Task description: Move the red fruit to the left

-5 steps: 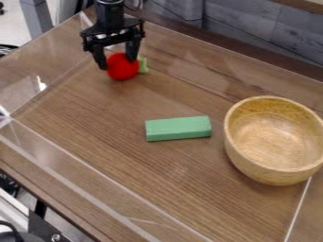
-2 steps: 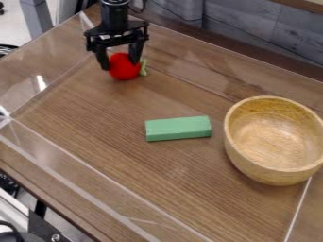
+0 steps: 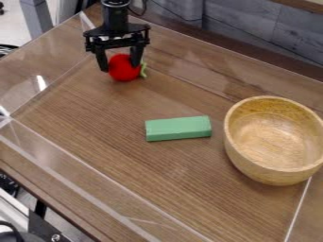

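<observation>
The red fruit [image 3: 123, 68], small and round with a bit of green leaf on its right side, rests on the wooden tabletop at the far left. My black gripper [image 3: 117, 58] points straight down over it and stands open. Its two fingers straddle the fruit's upper part, one on each side. Whether the fingers touch the fruit I cannot tell.
A green rectangular block [image 3: 177, 129] lies near the middle of the table. A large wooden bowl [image 3: 275, 139] stands at the right. Low clear walls [image 3: 25, 90] run along the table's left and front edges.
The gripper has rolled slightly about its vertical axis, so its fingers sit more level across the fruit. The fruit has shifted and turned slightly; the block and bowl have not moved.
</observation>
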{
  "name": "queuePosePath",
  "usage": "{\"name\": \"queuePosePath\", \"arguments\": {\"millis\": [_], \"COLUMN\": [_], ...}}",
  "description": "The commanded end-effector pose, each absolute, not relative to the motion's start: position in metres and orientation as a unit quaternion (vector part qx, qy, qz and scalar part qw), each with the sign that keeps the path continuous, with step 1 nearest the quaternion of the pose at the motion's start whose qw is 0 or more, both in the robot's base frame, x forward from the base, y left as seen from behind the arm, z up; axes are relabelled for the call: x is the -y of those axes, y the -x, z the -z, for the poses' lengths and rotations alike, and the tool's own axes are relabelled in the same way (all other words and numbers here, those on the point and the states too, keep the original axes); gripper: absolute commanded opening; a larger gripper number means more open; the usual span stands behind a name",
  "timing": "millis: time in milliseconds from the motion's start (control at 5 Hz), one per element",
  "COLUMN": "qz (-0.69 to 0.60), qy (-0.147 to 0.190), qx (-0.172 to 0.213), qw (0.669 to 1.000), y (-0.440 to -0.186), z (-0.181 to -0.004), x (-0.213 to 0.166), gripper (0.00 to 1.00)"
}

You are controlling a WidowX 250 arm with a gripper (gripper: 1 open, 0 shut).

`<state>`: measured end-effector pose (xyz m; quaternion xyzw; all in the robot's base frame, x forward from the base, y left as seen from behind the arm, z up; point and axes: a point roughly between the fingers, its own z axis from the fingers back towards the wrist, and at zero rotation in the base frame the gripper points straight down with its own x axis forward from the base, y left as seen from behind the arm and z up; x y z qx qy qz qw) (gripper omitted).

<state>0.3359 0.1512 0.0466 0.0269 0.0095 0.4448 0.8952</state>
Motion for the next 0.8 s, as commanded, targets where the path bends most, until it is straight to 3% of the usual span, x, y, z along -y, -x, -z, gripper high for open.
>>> {"name": "queuePosePath", "arguments": {"millis": [0,600], "qz": [-0.443,-0.384], "qy": [-0.022,-0.008], "qx": [0.010,0.026], "qw": [0.896,0.923], "y": [-0.346,-0.357], "z": [-0.073,-0.113], "x": [-0.143,-0.149], "gripper": [1.00,1.00]}}
